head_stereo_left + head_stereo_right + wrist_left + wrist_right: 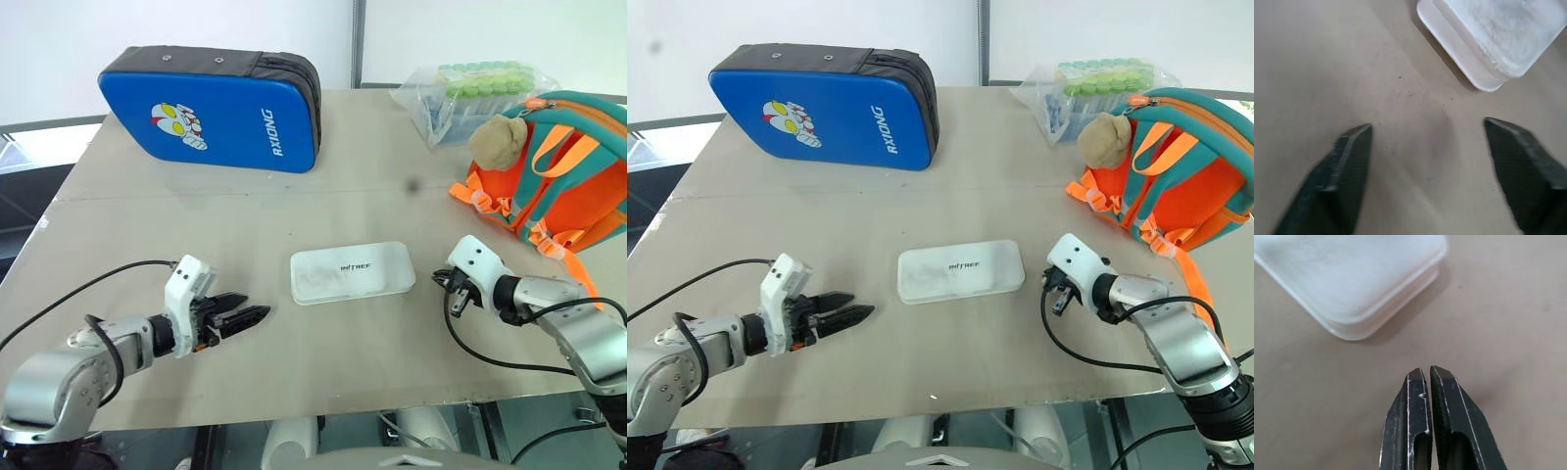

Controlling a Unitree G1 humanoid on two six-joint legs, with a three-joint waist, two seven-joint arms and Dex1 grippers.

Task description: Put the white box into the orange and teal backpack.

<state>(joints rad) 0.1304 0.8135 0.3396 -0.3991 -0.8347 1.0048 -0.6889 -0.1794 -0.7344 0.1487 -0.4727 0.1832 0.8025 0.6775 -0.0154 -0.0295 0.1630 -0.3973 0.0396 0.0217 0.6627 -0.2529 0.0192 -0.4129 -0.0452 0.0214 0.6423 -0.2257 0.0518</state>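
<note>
Box (353, 271) flat on table (294, 196) centre, untouched, between my grippers. Left gripper (257, 317) at its 8 o'clock, near but apart, fingers spread, holding nothing. Right gripper (450, 286) at its 3 o'clock, just beside, fingers pressed together, empty. Backpack (568, 166) at box's 2 o'clock, well apart, plush (498, 140) on its front. Blue case (211, 108) at 11 o'clock.

The left gripper (1427, 129) hung with its fingers (1347, 161) spread wide over the tan surface (1327, 63), apart from the white box (1493, 34).
</note>
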